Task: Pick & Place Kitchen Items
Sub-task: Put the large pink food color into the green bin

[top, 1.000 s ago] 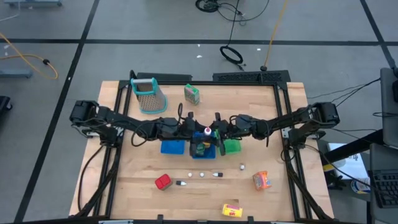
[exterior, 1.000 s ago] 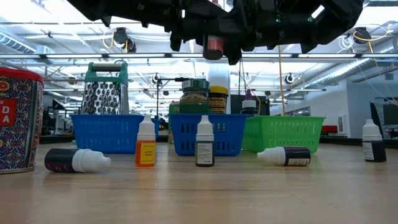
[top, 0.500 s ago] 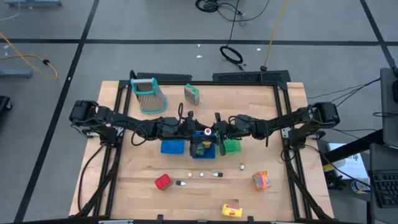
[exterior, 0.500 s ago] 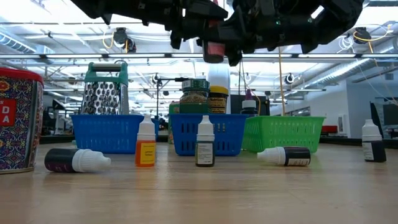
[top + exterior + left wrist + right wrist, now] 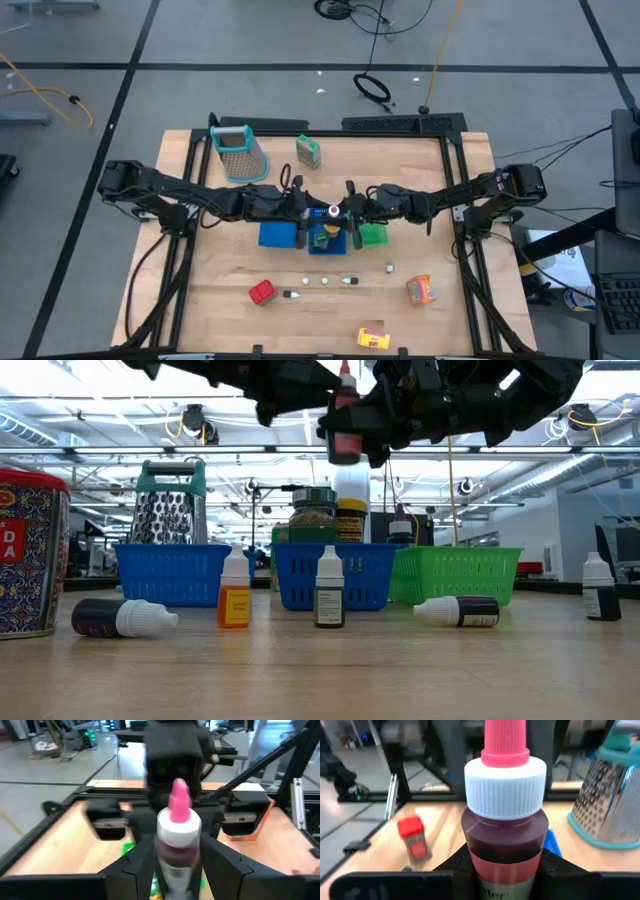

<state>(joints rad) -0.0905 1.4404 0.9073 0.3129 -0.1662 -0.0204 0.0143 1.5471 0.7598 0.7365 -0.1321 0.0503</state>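
Right pincer pinches a pink-tipped dropper bottle upright, raised above the middle blue basket at counter centre. Left pincer stands just beside the bottle, fingers spread and clear of it.

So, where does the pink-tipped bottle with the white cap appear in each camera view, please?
High view: the pink-tipped bottle sits at the centre, between both arms, above the middle blue basket.
Low view: top centre, hanging above that basket.
Left wrist view: centre, upright.
Right wrist view: centre, filling the frame.
Shared landmark: the grater, also seen in the low and right wrist views.
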